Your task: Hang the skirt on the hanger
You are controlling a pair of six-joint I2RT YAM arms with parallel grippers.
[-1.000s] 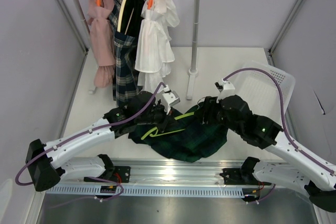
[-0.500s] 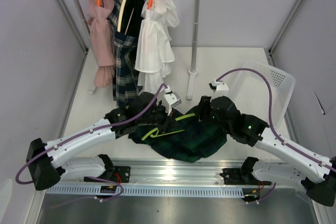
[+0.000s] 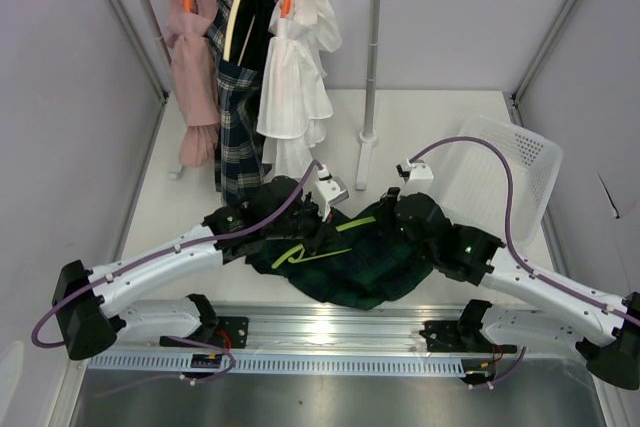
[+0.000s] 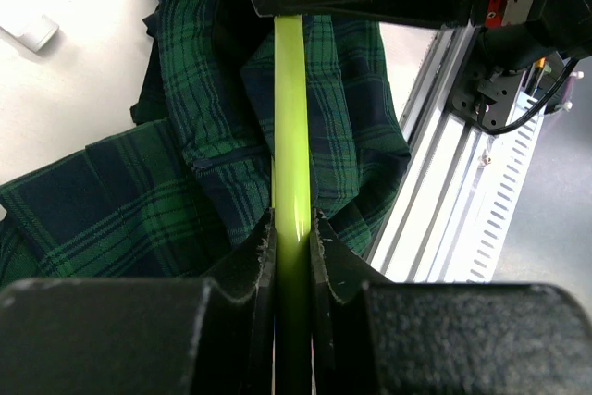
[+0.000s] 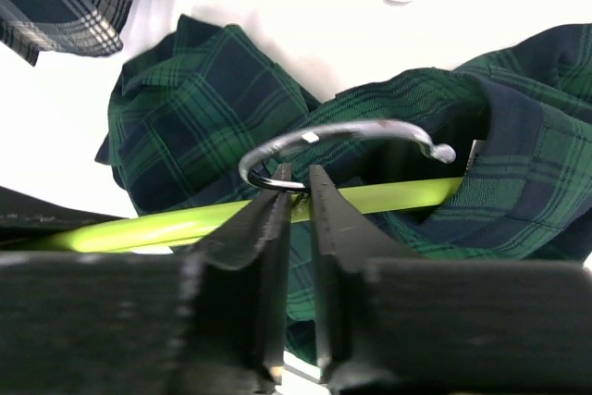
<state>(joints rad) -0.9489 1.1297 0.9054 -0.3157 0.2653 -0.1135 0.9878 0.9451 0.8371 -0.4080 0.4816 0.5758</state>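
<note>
- The left claw (image 4: 291,228) is clamped on the arm of the slim lime-green plastic hanger (image 4: 289,117). The bar runs straight out from between its fingers towards the other claw.
- The right claw (image 5: 296,187) has narrowed to a thin slit at the base of the silver wire hook (image 5: 351,131). It appears to pinch the neck there, though I cannot tell how firm the grip is.
- The soft, pleated dark green tartan skirt (image 4: 111,201) lies bunched beneath both claws, under the hanger and spreading to either side of it.
- To do this step well, the right claw should have the hook's neck squarely seated before it takes any load, since thin wire probably twists in a loose pinch.
- With an arm and the hook's neck held, the hanger should stay level while one arm is worked into the waistband, without catching a loose fold.
- Compared with a second ago, the right claw has come in closer to the left claw and gone from clearly spread to nearly together.
- The left claw, hanger and skirt look unchanged.
</note>
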